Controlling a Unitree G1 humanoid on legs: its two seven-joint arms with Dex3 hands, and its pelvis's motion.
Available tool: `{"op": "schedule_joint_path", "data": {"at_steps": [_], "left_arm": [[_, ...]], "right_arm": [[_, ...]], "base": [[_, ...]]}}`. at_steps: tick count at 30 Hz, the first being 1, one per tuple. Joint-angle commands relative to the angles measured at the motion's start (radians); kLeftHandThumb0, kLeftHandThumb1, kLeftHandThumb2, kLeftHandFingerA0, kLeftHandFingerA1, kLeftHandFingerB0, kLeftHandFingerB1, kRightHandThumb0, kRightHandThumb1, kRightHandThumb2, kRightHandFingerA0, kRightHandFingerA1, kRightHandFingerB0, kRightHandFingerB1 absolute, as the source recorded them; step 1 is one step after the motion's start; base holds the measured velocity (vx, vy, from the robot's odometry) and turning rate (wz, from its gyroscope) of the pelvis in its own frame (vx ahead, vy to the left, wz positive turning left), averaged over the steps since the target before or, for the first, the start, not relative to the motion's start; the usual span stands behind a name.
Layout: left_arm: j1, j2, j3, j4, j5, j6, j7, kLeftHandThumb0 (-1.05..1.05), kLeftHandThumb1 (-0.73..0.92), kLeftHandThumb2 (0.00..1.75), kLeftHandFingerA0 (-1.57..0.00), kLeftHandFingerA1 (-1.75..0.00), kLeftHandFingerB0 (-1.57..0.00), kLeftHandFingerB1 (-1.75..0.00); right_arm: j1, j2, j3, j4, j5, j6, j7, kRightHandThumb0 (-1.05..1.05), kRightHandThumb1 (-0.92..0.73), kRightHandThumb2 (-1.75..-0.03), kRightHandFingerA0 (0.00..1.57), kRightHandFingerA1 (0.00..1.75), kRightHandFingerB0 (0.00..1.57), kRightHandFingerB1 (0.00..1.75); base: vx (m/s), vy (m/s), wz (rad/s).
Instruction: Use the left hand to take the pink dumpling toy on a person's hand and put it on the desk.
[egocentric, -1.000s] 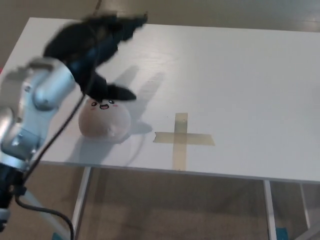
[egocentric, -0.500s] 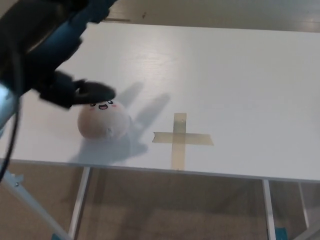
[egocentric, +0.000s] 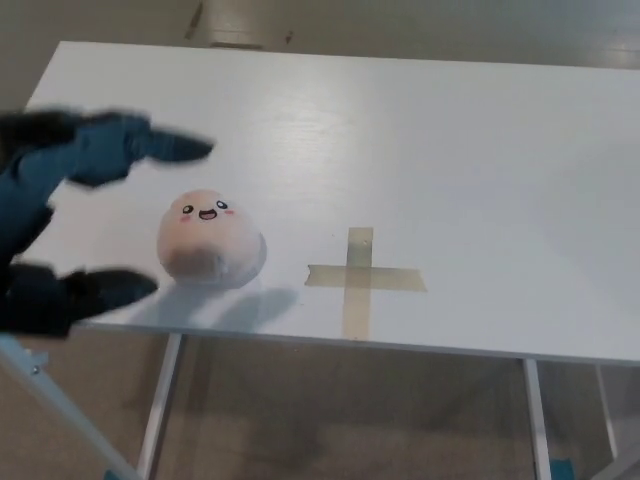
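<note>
The pink dumpling toy (egocentric: 209, 238), round with a small smiling face, rests on the white desk (egocentric: 450, 150) near its front left. My left hand (egocentric: 70, 215) is at the picture's left edge, blurred, open, with fingers (egocentric: 150, 145) spread above and a thumb (egocentric: 100, 290) below. It is left of the toy and not touching it. No person's hand shows. My right hand is out of sight.
A cross of tan tape (egocentric: 362, 278) is stuck to the desk right of the toy. The desk's front edge runs just below the toy, with metal legs (egocentric: 160, 410) and floor beneath.
My left hand has drawn back from over the toy toward the left edge and lower. The toy stays where it lay on the desk.
</note>
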Motion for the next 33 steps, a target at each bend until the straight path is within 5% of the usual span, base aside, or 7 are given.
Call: {"op": "schedule_joint_path", "data": {"at_steps": [1, 8, 10, 17, 27, 32, 33], "left_arm": [[0.682, -0.044, 0.216, -0.158, -0.643, -0.265, -0.465, -0.33, 0.56, 0.56, -0.76, -0.49, -0.61, -0.4], [0.752, -0.033, -0.031, 0.09, -0.254, -0.172, -0.313, -0.35, 0.54, 0.55, -0.76, -0.48, -0.62, -0.41], [0.636, -0.064, -0.158, 0.37, -0.048, -0.211, -0.162, -0.36, 0.55, 0.55, -0.81, -0.48, -0.65, -0.42], [0.34, -0.112, -0.343, 1.007, 0.247, -0.153, 0.181, -0.38, 0.58, 0.58, -0.83, -0.47, -0.7, -0.43], [0.058, -0.205, -0.253, 1.556, 0.095, 0.0, 0.343, -0.36, 0.58, 0.58, -0.82, -0.47, -0.71, -0.44], [0.03, -0.177, -0.268, 1.747, 0.106, -0.035, 0.403, -0.44, 0.56, 0.62, -0.81, -0.74, -0.61, -0.44], [0.022, -0.157, -0.287, 1.751, 0.12, -0.033, 0.385, -0.45, 0.63, 0.6, -0.75, -0.47, -0.57, -0.4]], "right_arm": [[0.05, 0.023, 0.018, 0.016, -0.019, 0.002, 0.0, -0.29, -0.77, -0.63, 0.54, 0.41, 0.48, 0.38], [0.057, 0.033, 0.014, 0.017, -0.013, 0.0, -0.016, -0.29, -0.77, -0.64, 0.52, 0.4, 0.48, 0.39], [0.058, 0.036, 0.004, 0.016, -0.005, -0.01, -0.04, -0.34, -0.63, -0.91, 0.49, 0.56, 0.43, 0.53], [0.076, 0.061, -0.019, 0.01, 0.006, -0.07, -0.164, -0.26, -0.75, -0.62, 0.64, 0.45, 0.56, 0.42], [0.098, 0.123, -0.134, -0.003, 0.112, -0.173, -0.213, -0.28, -0.72, -0.61, 0.69, 0.48, 0.59, 0.44], [0.094, 0.129, -0.127, -0.005, 0.097, -0.162, -0.181, -0.3, -0.72, -0.61, 0.66, 0.47, 0.55, 0.42], [0.088, 0.125, -0.125, -0.005, 0.093, -0.16, -0.174, -0.31, -0.72, -0.61, 0.65, 0.46, 0.54, 0.42]], "base": [[0.0, 0.0, 0.0], [0.0, 0.0, 0.0], [0.0, 0.0, 0.0], [0.0, 0.0, 0.01], [0.0, 0.0, 0.0], [0.0, 0.0, 0.0], [0.0, 0.0, 0.0]]}}
